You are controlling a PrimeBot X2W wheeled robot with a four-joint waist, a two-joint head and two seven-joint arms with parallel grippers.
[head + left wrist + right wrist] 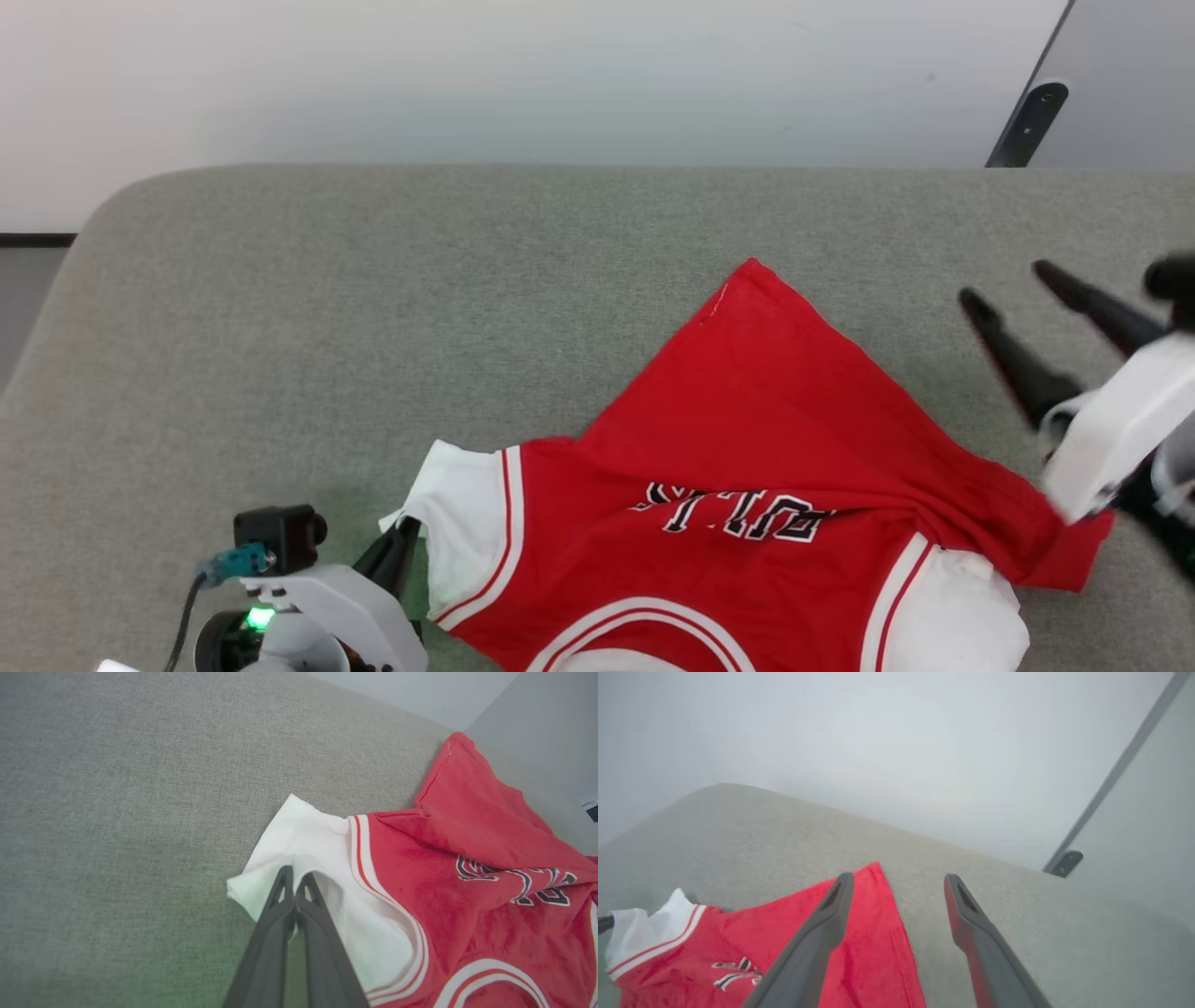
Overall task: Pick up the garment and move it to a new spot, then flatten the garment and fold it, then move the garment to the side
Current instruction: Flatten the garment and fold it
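Note:
The garment is a red jersey with white sleeves and black lettering. It lies rumpled on the grey cushioned surface, one red corner pointing away from me. My left gripper is at the garment's left white sleeve. In the left wrist view, the left gripper is shut with its tips pinching a fold of that sleeve. My right gripper hovers open above the surface, just right of the garment. Nothing lies between the jaws of the right gripper.
The grey surface runs wide to the left and back, with a rounded far-left corner. A pale wall stands behind it. A dark slanted bar with a bracket is at the top right.

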